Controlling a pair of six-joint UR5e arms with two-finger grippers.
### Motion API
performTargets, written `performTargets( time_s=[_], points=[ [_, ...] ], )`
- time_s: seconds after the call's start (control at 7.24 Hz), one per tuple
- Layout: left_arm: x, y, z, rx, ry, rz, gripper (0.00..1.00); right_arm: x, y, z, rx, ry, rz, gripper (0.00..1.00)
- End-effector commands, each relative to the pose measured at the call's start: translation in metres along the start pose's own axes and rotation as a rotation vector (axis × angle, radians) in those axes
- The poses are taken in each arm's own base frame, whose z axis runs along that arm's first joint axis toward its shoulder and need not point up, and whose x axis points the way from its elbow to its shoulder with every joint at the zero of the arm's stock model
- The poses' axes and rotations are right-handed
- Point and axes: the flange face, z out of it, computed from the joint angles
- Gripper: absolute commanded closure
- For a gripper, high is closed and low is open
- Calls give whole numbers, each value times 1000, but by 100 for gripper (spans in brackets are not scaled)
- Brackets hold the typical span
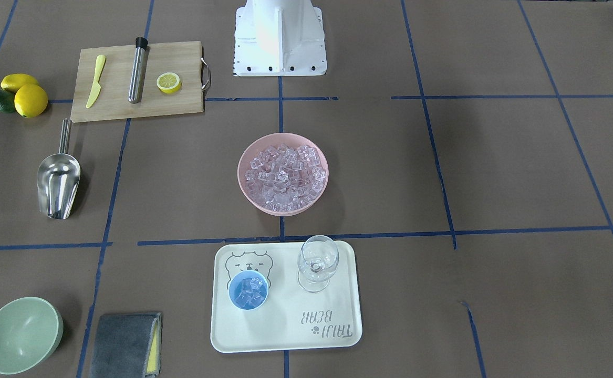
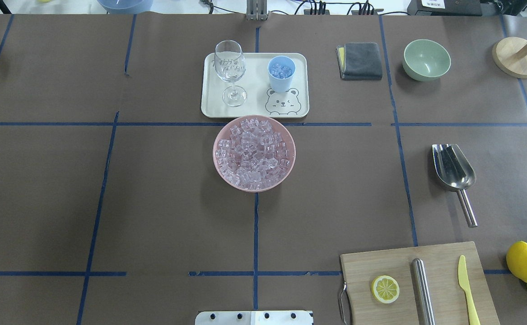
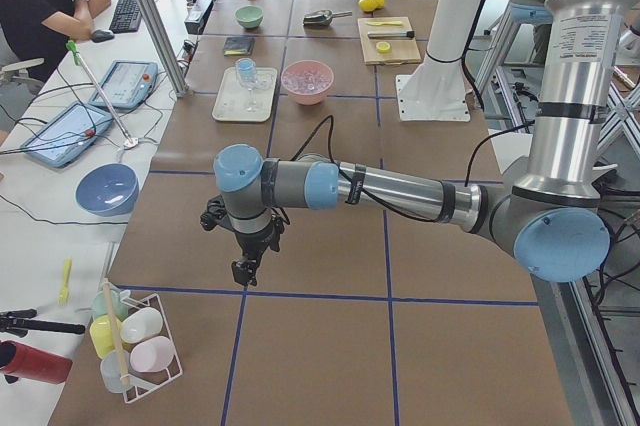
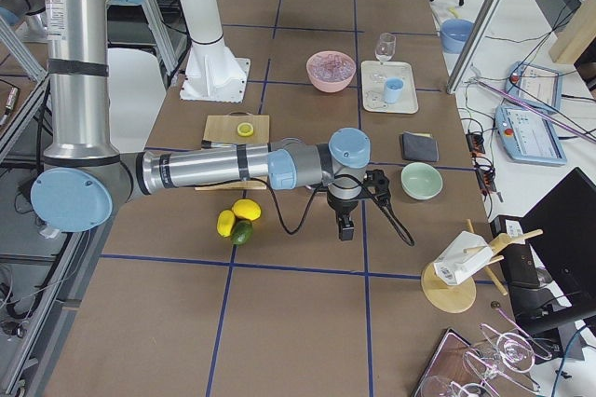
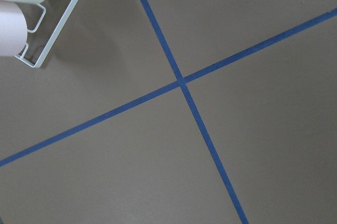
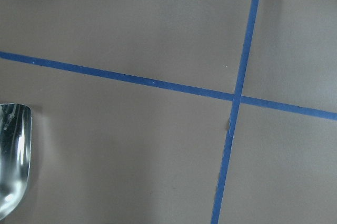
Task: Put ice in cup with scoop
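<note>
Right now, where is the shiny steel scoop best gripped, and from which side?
Grip the shiny steel scoop by its thin straight handle, coming from above and closing across it. The scoop lies flat on the brown table, open side up, handle pointing toward the robot; the trough is probably too wide to clamp.

The scoop [image 2: 453, 168] is polished, mirror-bright metal. The ice [image 2: 254, 153] is clear and glassy; its bowl [image 2: 256, 188] smooth, matt. The table cover [image 2: 155, 203] looks like matt paper.
</note>
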Motion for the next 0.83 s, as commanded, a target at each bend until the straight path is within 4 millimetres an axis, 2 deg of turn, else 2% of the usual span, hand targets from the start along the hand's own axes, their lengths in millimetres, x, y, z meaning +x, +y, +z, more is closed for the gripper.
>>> performTargets(
  time_s=[0.0, 0.28, 0.69],
  points=[
    [-3, 2, 18, -3, 111, -123, 0, 1, 2, -3, -1, -46, 27, 0],
    [3, -5, 15, 10, 156, -262, 0, 16, 10, -12, -5, -79, 86, 0],
    [1, -2, 18, 0, 157, -309, 0, 29, 13, -15, -14, -78, 127, 0]
  ],
)
